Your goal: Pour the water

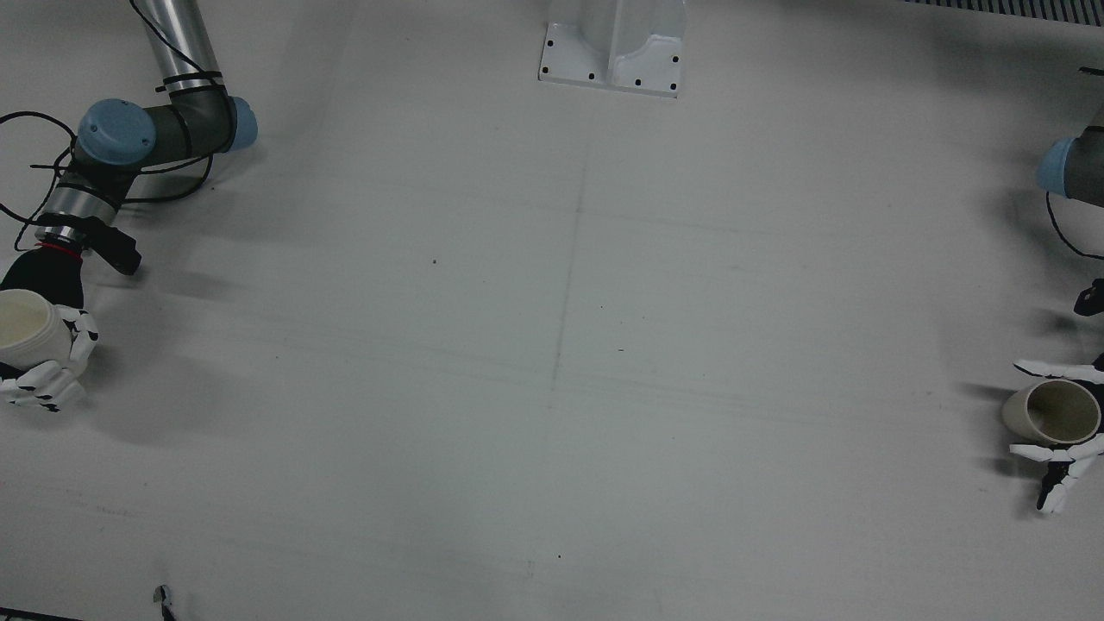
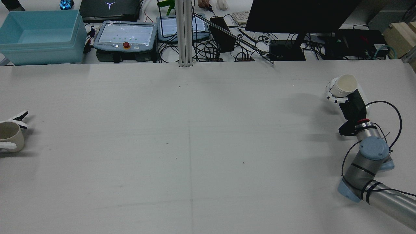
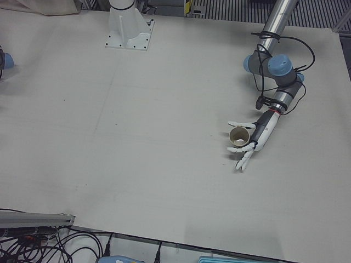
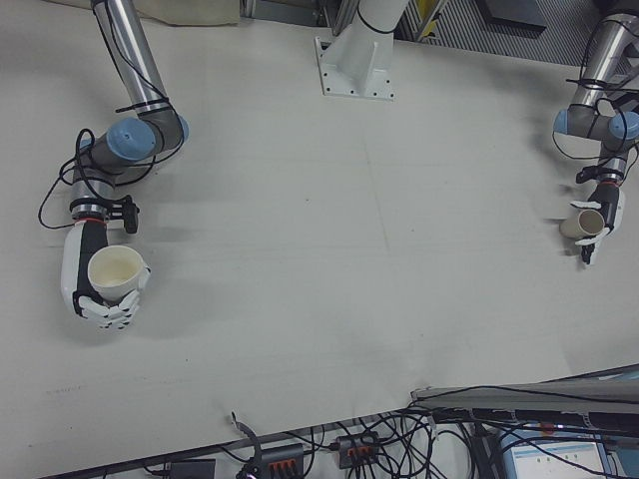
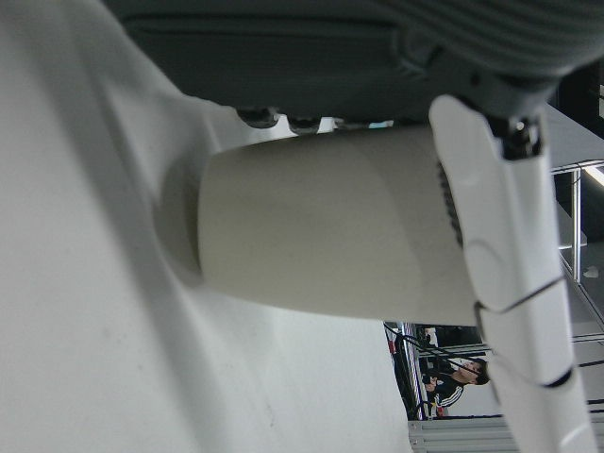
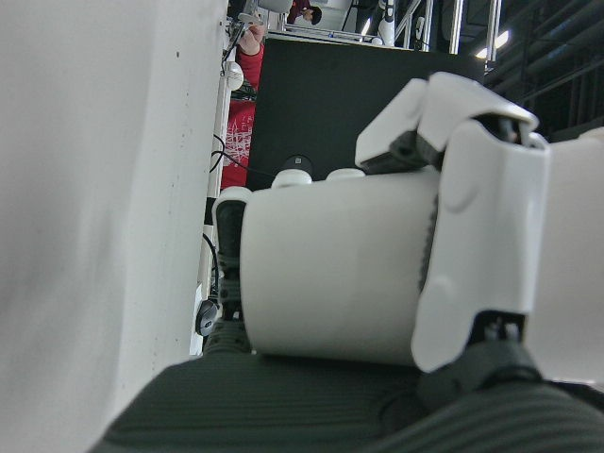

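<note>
Our right hand (image 4: 100, 289) is clamped round one cup (image 4: 113, 267), lifted. Our left hand (image 3: 253, 139), fingers apart, brackets the other cup (image 3: 239, 137), standing on the surface (image 3: 137, 137). They're far apart, at opposite edges.

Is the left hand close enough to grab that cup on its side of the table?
Probably yes: the left hand already has its fingers spread on either side of the cup, with nothing between them.

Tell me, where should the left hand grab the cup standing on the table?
Grab the round side wall, about halfway up, coming in level from the side. The cup stands upright with its mouth open on top, so a side grip would likely keep it steady for pouring. The left hand already sits beside it, fingers spread on both sides, not visibly closed.
</note>
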### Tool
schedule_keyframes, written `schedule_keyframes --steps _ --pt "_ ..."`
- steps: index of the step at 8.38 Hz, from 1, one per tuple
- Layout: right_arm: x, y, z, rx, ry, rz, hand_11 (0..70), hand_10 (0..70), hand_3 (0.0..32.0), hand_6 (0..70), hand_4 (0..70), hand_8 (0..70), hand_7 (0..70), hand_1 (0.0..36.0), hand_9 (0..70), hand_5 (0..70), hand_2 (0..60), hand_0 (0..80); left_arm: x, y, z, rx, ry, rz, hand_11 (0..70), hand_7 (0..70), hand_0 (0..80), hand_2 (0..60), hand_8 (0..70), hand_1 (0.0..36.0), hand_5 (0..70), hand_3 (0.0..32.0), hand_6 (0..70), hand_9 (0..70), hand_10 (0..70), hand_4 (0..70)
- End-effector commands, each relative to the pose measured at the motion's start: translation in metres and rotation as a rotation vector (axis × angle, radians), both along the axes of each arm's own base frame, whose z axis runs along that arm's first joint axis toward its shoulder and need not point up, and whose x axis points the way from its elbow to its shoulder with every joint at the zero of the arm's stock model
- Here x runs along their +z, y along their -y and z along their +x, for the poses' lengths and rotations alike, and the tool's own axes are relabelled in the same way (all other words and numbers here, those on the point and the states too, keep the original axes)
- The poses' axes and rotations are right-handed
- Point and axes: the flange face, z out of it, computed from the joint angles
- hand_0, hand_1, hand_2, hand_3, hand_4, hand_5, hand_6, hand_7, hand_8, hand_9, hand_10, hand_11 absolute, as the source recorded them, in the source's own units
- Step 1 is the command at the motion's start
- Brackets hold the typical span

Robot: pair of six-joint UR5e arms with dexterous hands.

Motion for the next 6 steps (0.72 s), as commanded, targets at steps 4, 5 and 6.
schedule_keyframes --steps 4,5,6 --pt "-0.014 0.001 -0.005 -0.017 0.036 0.034 0.0 0.0 0.0 8.6 30.1 0.7 5.3 15.7 0.0 7.8 0.0 56.3 -0.004 0.003 -0.016 -0.031 -0.037 0.013 0.0 4.6 48.4 2.8 0.0 10.4 1.0 0.0 5.1 0.0 0.0 22.8" --pt "-0.019 0.0 -0.005 -0.02 0.042 0.042 0.0 0.0 0.0 8.4 29.2 0.6 5.3 15.8 0.0 7.8 0.0 56.1 -0.007 0.007 -0.027 -0.053 -0.045 0.016 0.0 4.7 48.5 2.6 0.0 10.6 1.0 0.0 5.2 0.0 0.0 22.8" --pt "-0.023 -0.002 -0.005 -0.021 0.047 0.049 0.0 0.0 0.0 8.0 26.2 0.6 5.1 16.0 0.0 8.1 0.0 56.3 -0.006 0.007 -0.03 -0.054 -0.061 0.008 0.0 4.9 49.0 2.5 0.1 11.1 1.3 0.0 5.5 0.0 0.0 22.8"
